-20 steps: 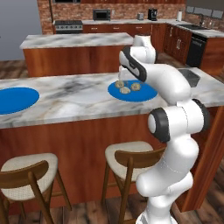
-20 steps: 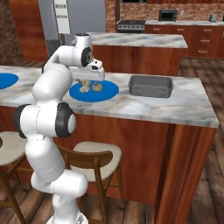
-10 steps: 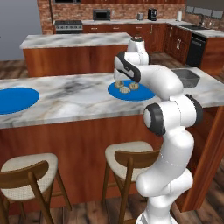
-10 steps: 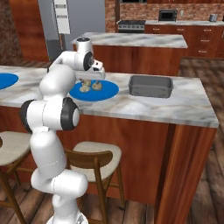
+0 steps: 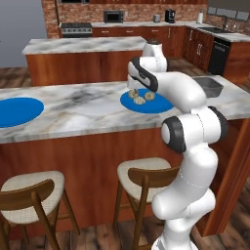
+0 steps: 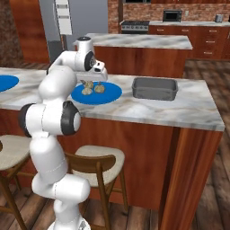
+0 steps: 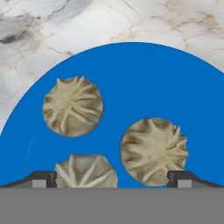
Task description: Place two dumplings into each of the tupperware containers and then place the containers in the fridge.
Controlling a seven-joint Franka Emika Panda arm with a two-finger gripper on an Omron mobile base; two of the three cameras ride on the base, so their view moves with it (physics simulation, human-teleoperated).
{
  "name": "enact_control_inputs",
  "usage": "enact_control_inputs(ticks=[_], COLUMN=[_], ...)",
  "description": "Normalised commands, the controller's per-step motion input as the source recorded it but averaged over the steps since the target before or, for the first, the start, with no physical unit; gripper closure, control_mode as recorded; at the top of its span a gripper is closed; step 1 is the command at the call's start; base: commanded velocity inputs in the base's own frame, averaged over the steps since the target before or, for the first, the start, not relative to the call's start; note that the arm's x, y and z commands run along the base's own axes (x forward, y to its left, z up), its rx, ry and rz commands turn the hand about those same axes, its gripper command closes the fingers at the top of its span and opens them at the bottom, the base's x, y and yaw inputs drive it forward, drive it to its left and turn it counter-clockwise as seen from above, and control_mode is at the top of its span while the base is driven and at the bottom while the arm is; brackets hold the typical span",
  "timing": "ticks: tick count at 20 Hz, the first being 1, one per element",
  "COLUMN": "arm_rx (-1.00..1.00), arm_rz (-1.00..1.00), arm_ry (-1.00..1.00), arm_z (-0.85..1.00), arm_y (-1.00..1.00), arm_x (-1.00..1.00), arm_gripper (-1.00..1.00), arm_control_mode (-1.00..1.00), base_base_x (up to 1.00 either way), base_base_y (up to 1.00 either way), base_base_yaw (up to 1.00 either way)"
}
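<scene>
Three tan wrinkled dumplings [image 7: 72, 106] [image 7: 154, 151] [image 7: 87, 170] lie on a round blue plate [image 7: 144, 74] on the marble counter. My gripper [image 7: 111, 179] hangs open just above them, pointing down. Its fingertips [image 7: 43, 178] stand wide apart, and the two nearest dumplings lie between them, untouched. From the base, the hand hovers over the plate [image 5: 151, 105] and the dumplings [image 5: 139, 100] [image 6: 99, 88]. The gripper [image 6: 92, 81] is low over the plate [image 6: 108, 95]. The grey fridge [image 6: 85, 18] stands far behind the counter. One tupperware container is in view.
A dark grey rectangular container [image 6: 153, 88] [image 5: 210, 87] sits on the counter right of the plate. A second blue plate [image 5: 14, 111] lies far left. Wooden stools [image 5: 146, 171] [image 5: 29, 188] stand under the counter's near edge. A second island [image 5: 83, 46] lies behind.
The arm has swung forward and the hand has come down closer over the dumpling plate. The jaws have stayed open. The dumplings have not moved.
</scene>
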Motion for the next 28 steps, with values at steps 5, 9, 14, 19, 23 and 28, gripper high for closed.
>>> enact_control_inputs(ticks=[5,9,14,19,23,28], arm_rx=[0.0,0.0,0.0,0.0,0.0,0.0], arm_rz=[0.0,-0.01,-0.02,0.0,0.0,0.0], arm_ry=[-0.05,0.0,0.0,0.0,0.0,0.0], arm_z=[0.0,0.0,-0.08,-0.11,-0.21,-0.18], arm_y=[0.06,0.2,0.07,0.0,0.02,0.12], arm_x=[-0.37,-0.3,-0.04,-0.01,0.0,0.02], arm_gripper=[-1.0,-1.0,-1.0,-1.0,-1.0,-1.0], arm_control_mode=[-1.0,-1.0,-1.0,-1.0,-1.0,-1.0], base_base_x=[0.0,0.0,0.0,0.0,0.0,0.0], base_base_y=[0.0,0.0,0.0,0.0,0.0,0.0], base_base_yaw=[0.0,0.0,0.0,0.0,0.0,0.0])
